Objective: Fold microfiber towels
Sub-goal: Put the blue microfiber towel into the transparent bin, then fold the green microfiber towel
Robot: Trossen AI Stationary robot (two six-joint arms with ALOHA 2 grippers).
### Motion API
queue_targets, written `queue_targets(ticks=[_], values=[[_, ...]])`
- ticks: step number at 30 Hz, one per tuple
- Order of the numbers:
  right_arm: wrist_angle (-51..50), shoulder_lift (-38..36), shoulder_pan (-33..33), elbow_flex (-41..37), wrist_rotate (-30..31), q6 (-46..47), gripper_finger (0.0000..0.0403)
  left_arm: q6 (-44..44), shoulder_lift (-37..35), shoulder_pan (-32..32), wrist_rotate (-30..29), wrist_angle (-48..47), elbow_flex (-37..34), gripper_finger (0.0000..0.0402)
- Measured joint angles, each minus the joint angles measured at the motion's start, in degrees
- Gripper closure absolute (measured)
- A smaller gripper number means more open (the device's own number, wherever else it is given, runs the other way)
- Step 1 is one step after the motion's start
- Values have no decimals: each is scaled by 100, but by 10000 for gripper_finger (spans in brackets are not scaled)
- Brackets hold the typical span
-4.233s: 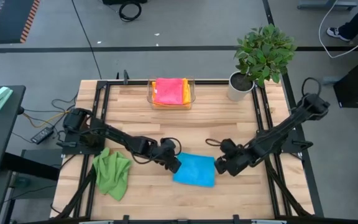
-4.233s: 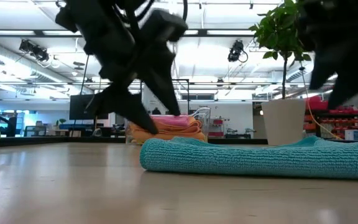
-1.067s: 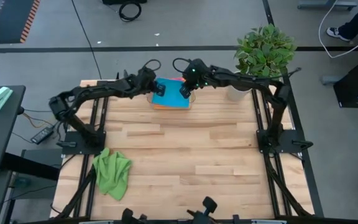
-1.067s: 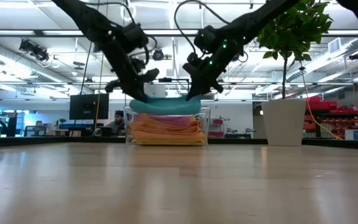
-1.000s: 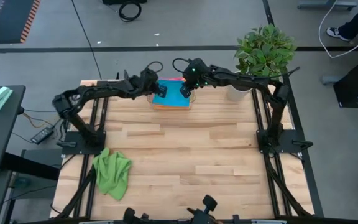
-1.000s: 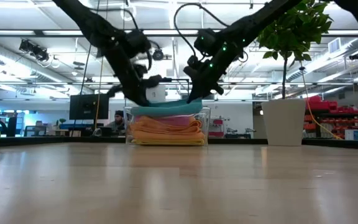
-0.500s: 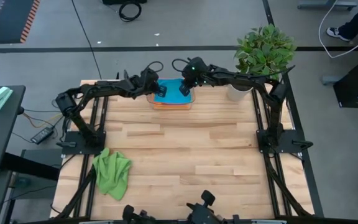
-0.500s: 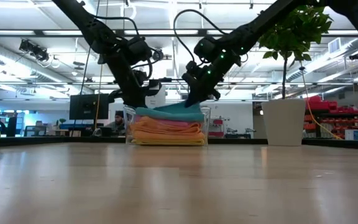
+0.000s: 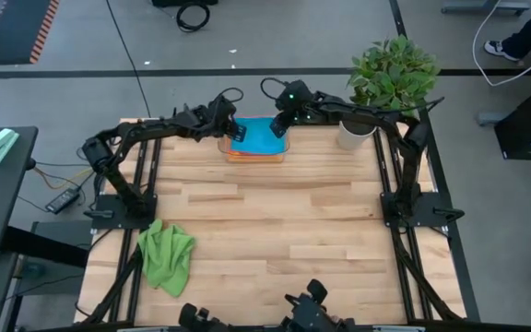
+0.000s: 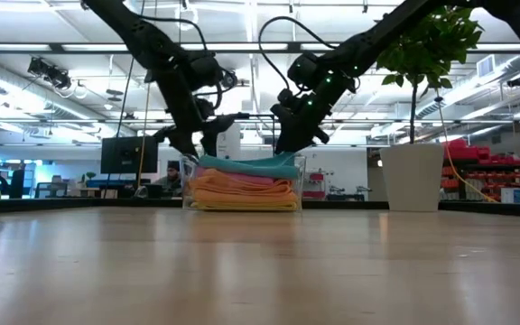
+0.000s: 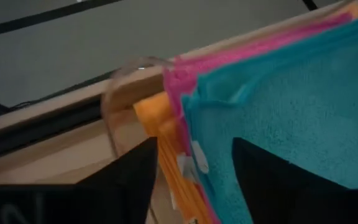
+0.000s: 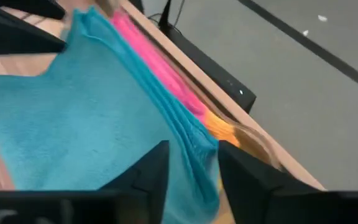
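At the table's far edge, the folded blue microfiber towel (image 9: 258, 136) tops the pink-and-orange stack in the clear plastic tray (image 9: 230, 151), both left gripper (image 9: 231, 128) and right gripper (image 9: 279, 125) spread-fingered beside it, while a crumpled green microfiber towel (image 9: 166, 255) remains unfolded.

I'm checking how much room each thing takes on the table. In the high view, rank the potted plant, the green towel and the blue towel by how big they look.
1. Potted plant, foliage widest.
2. Green towel, crumpled.
3. Blue towel, folded in the tray; the fingers partly cover it, so it ranks clearly below the green one.
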Motion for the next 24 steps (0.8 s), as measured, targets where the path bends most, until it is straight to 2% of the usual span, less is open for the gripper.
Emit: queue_targets(ticks=[6, 10, 13, 16, 18, 20, 24], values=[[-24, -312, -164, 13, -1, -48, 184, 340, -2, -10, -7, -1104, 925, 153], [-159, -887, -68, 21, -5, -52, 158, 813, -54, -119, -11, -2751, 1875, 158], [-468, -1362, 177, 26, 18, -46, 156, 1031, -298, -403, -242, -3978, 2259, 172], [-896, -1678, 615, 26, -10, 10, 161, 877, -846, -862, -733, -4761, 2048, 189], [-1207, -1815, 1053, 26, -26, 136, 166, 575, -1370, -1224, -721, -5024, 1721, 200], [-1415, -1921, 1547, 26, -36, 315, 169, 314, -1963, -1702, -332, -5084, 1403, 211], [-1583, -1970, 2746, 24, 72, 923, 171, -572, -2954, -2838, 948, -5072, 823, 224]])
